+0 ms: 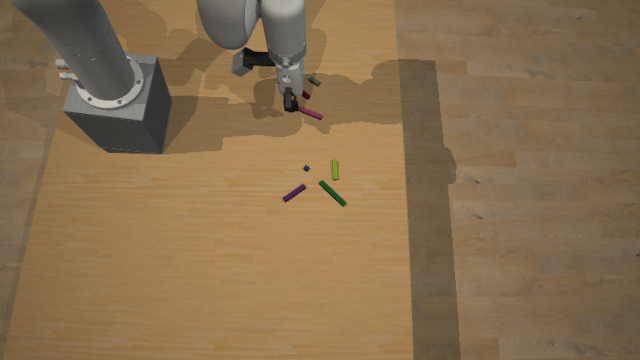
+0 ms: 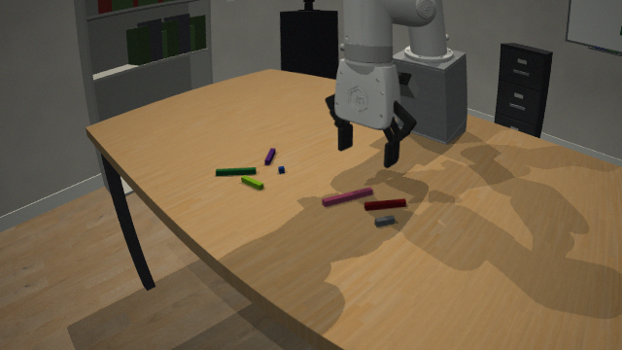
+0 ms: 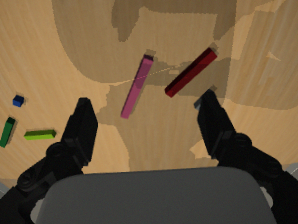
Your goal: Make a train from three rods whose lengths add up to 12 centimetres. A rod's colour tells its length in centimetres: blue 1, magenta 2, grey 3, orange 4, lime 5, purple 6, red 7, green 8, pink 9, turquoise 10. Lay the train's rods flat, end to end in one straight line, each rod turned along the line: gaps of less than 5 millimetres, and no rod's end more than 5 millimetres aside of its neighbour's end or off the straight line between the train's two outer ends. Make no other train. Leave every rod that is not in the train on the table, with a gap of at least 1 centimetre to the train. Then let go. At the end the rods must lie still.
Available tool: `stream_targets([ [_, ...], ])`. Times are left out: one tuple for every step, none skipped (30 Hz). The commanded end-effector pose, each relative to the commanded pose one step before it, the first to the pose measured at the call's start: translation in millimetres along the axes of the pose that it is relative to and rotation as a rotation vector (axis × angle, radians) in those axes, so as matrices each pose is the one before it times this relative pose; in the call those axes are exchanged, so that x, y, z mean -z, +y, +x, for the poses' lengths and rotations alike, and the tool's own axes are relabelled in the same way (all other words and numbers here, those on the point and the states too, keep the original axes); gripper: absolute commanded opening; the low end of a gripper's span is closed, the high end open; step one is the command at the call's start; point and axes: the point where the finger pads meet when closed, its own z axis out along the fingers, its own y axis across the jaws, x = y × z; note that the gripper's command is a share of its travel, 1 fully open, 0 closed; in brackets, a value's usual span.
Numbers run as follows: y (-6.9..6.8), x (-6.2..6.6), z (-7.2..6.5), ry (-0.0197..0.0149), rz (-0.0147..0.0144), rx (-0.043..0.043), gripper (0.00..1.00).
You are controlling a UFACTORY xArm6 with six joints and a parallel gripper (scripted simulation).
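Observation:
My gripper [image 2: 366,148] [image 3: 147,108] is open and empty, above the table near the pink and red rods. The pink rod [image 1: 311,113] [image 2: 348,196] [image 3: 136,87], red rod [image 1: 306,94] [image 2: 385,204] [image 3: 191,73] and grey rod [image 1: 314,81] [image 2: 384,221] lie apart in the arm's shadow. A fingertip hides most of the grey rod in the wrist view. The blue rod [image 1: 306,168] [image 2: 281,169] [image 3: 18,101], lime rod [image 1: 335,169] [image 2: 252,183] [image 3: 40,134], purple rod [image 1: 294,193] [image 2: 270,157] and green rod [image 1: 332,193] [image 2: 235,171] [image 3: 7,132] lie apart, turned differently. No rods are joined.
All rods lie flat on the wooden table [image 1: 200,260] [image 2: 194,126]. The arm's grey base block [image 1: 125,131] [image 2: 430,97] stands on the table, behind the gripper in the exterior view. The table's long edge runs right of the rods in the top view.

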Motion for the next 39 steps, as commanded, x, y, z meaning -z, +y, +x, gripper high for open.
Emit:
stream_targets([
  [0.32, 0.51, -1.00, -0.00232, -0.00063, -0.00041, 1.00],
  [0.16, -0.01, -0.11, -0.00004, -0.00030, -0.00084, 1.00],
  [0.00, 0.00, 0.00, 0.00000, 0.00000, 0.00000, 1.00],
  [0.00, 0.00, 0.00, 0.00000, 0.00000, 0.00000, 1.00],
  [0.30, -0.01, -0.21, -0.00006, -0.00056, -0.00157, 1.00],
  [0.47, -0.02, -0.33, -0.00010, -0.00089, -0.00250, 1.00],
  [0.67, -0.03, -0.46, -0.00013, -0.00126, -0.00358, 1.00],
  [0.90, -0.04, -0.60, -0.00015, -0.00168, -0.00479, 1.00],
  [1.15, -0.04, -0.75, -0.00015, -0.00211, -0.00611, 1.00],
  [1.41, -0.05, -0.89, -0.00013, -0.00256, -0.00752, 1.00],
  [1.68, -0.06, -1.01, -0.00008, -0.00300, -0.00898, 1.00],
  [1.95, -0.06, -1.12, 0.00000, -0.00342, -0.01048, 1.00],
  [2.22, -0.07, -1.19, 0.00013, -0.00380, -0.01199, 1.00],
  [2.48, -0.07, -1.23, 0.00030, -0.00413, -0.01350, 1.00],
  [2.72, -0.07, -1.23, 0.00052, -0.00439, -0.01499, 1.00],
  [2.94, -0.07, -1.19, 0.00077, -0.00457, -0.01643, 1.00],
  [3.12, -0.06, -1.11, 0.00105, -0.00465, -0.01783, 1.00],
  [3.27, -0.05, -0.98, 0.00135, -0.00462, -0.01915, 1.00],
  [3.36, -0.04, -0.82, 0.00165, -0.00448, -0.02040, 1.00],
  [0.00, 0.00, 0.00, 0.00000, 0.00000, 0.00000, 1.00],
  [0.00, 0.00, 0.00, 0.00000, 0.00000, 0.00000, 1.00],
  [3.40, -0.03, -0.62, 0.00195, -0.00423, -0.02155, 1.00],
  [3.39, -0.02, -0.39, 0.00221, -0.00386, -0.02260, 1.00],
  [3.31, -0.01, -0.15, 0.00242, -0.00339, -0.02354, 1.00],
  [3.17, 0.01, 0.11, 0.00256, -0.00283, -0.02436, 1.00],
  [2.97, 0.02, 0.35, 0.00261, -0.00219, -0.02506, 1.00],
  [2.71, 0.03, 0.59, 0.00257, -0.00150, -0.02564, 1.00],
  [2.40, 0.04, 0.80, 0.00242, -0.00078, -0.02608, 1.00],
  [2.05, 0.04, 0.98, 0.00217, -0.00005, -0.02639, 1.00],
  [1.66, 0.05, 1.11, 0.00181, 0.00065, -0.02657, 1.00],
  [1.25, 0.05, 1.20, 0.00136, 0.00130, -0.02662, 1.00],
  [0.84, 0.05, 1.24, 0.00083, 0.00188, -0.02652, 1.00],
  [0.43, 0.04, 1.24, 0.00025, 0.00238, -0.02630, 1.00],
  [0.03, 0.03, 1.18, -0.00038, 0.00277, -0.02594, 1.00],
  [-0.34, 0.02, 1.09, -0.00101, 0.00305, -0.02545, 1.00],
  [-0.67, 0.00, 0.96, -0.00163, 0.00323, -0.02483, 1.00],
  [0.00, 0.00, 0.00, 0.00000, 0.00000, 0.00000, 1.00],
  [0.00, 0.00, 0.00, 0.00000, 0.00000, 0.00000, 1.00],
  [-0.95, -0.01, 0.80, -0.00221, 0.00329, -0.02409, 1.00],
])
